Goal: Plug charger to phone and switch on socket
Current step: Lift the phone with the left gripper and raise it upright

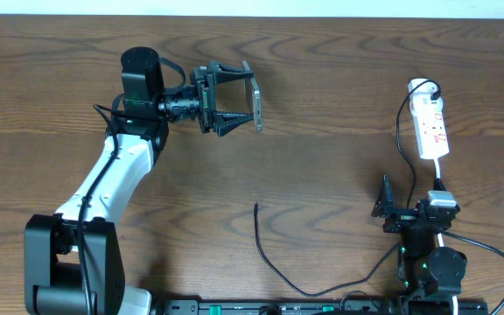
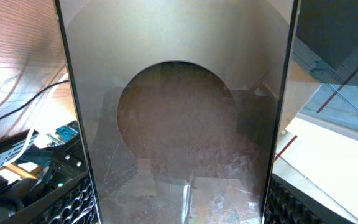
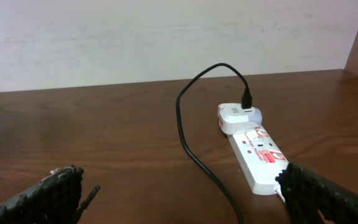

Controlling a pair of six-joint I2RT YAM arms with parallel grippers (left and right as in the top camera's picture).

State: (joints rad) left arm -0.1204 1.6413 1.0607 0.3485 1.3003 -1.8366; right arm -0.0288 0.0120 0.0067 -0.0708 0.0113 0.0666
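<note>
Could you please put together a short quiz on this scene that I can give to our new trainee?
1. True or false: the charger has its free plug end lying on the table, apart from the phone.
2. What holds the phone on edge? A the left gripper; B the right gripper; C nothing, it lies flat.
3. Fill in: the right gripper's fingers stand ____, with nothing between them.
Key: 1 true; 2 A; 3 open.
</note>
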